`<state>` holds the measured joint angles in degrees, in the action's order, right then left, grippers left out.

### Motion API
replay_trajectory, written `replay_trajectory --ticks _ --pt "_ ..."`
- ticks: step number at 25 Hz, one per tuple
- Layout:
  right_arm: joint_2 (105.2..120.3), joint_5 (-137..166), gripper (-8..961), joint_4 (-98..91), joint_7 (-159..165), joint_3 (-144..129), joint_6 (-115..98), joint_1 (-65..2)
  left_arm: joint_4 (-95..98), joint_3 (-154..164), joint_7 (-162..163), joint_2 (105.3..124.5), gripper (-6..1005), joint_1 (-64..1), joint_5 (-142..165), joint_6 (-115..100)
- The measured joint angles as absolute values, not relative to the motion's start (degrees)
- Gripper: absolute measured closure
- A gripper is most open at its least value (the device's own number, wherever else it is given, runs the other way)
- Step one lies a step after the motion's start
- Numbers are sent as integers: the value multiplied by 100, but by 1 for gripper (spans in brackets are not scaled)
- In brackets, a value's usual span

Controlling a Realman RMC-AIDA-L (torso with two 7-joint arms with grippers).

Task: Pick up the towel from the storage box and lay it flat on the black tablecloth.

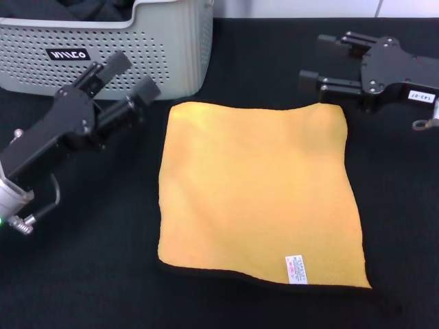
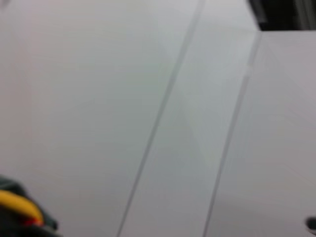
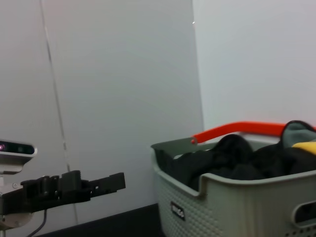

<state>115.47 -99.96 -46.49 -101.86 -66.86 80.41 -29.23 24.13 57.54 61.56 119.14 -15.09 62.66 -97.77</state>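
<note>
The yellow-orange towel (image 1: 257,188) lies spread flat on the black tablecloth (image 1: 82,274) in the head view, its white label (image 1: 296,269) at the near right corner. The light grey storage box (image 1: 137,55) stands at the far left, just behind my left gripper (image 1: 134,74), which is open and empty beside the towel's far left corner. My right gripper (image 1: 312,60) is open and empty just beyond the towel's far right corner. The right wrist view shows the box (image 3: 237,197) with dark cloth inside and the left gripper (image 3: 98,183) farther off.
The box holds dark clothes (image 3: 232,160) and has an orange handle (image 3: 232,129). White wall panels (image 2: 158,108) fill the left wrist view. The tablecloth runs bare to the left of the towel and along the near edge.
</note>
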Motion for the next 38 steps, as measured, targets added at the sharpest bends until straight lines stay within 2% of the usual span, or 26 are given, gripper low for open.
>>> replay_trajectory --ticks 22,30,38 --pt "11540 -9562 214 -4921 -9956 -6878 9093 -2766 2786 5773 6026 11840 139 -1711 7425 -10365" --pt "11515 -9327 215 -5541 -9815 -6852 9525 -2366 2956 5775 6388 11815 139 -1942 7822 -10503" --pt "11487 -9235 216 -5776 -9806 -6890 9833 -2303 3214 5767 6772 11835 139 -2105 8197 -10512"
